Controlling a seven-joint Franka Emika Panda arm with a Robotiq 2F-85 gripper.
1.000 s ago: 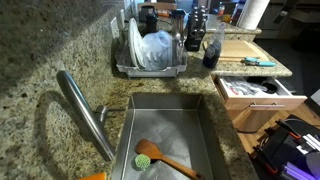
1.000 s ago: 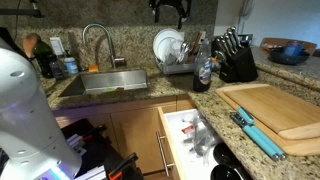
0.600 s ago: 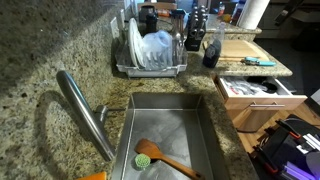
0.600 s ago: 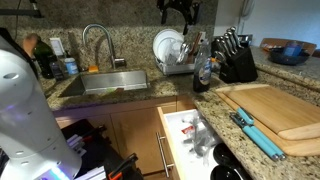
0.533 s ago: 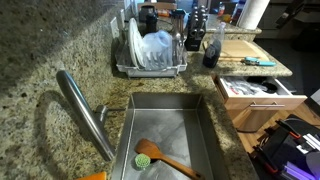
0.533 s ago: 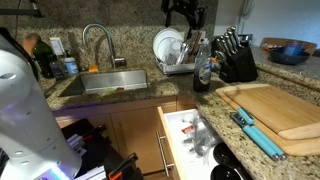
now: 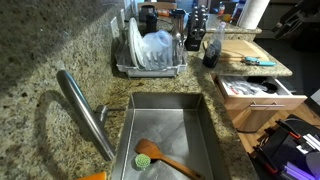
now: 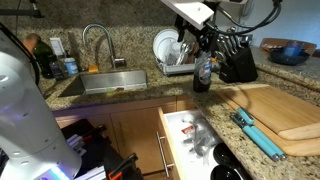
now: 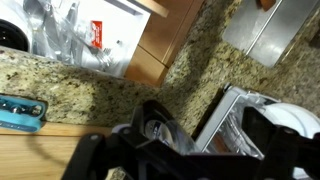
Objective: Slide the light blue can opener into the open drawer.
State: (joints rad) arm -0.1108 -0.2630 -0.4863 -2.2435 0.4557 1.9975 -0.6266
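The light blue can opener (image 8: 256, 133) lies on the counter along the front edge of the wooden cutting board (image 8: 285, 105). It also shows in an exterior view (image 7: 258, 62) and at the left edge of the wrist view (image 9: 20, 112). The open wooden drawer (image 8: 172, 140) with its white utensil tray is below the counter, left of the opener; it also shows in an exterior view (image 7: 285, 100) and in the wrist view (image 9: 150, 55). My gripper (image 8: 205, 40) hangs open and empty above a dark bottle (image 8: 202, 72), well back from the opener. In the wrist view the gripper (image 9: 200, 140) is a dark blur.
A dish rack (image 8: 172, 50) with plates and a knife block (image 8: 236, 58) stand by the back wall. The sink (image 7: 165, 135) holds a green-headed brush (image 7: 150, 155); the faucet (image 7: 85, 110) arches over it. A robot base (image 8: 25, 110) fills the left.
My arm has swung right and down from the back wall, so the gripper now hangs over the dark bottle. The can opener and drawer have not moved.
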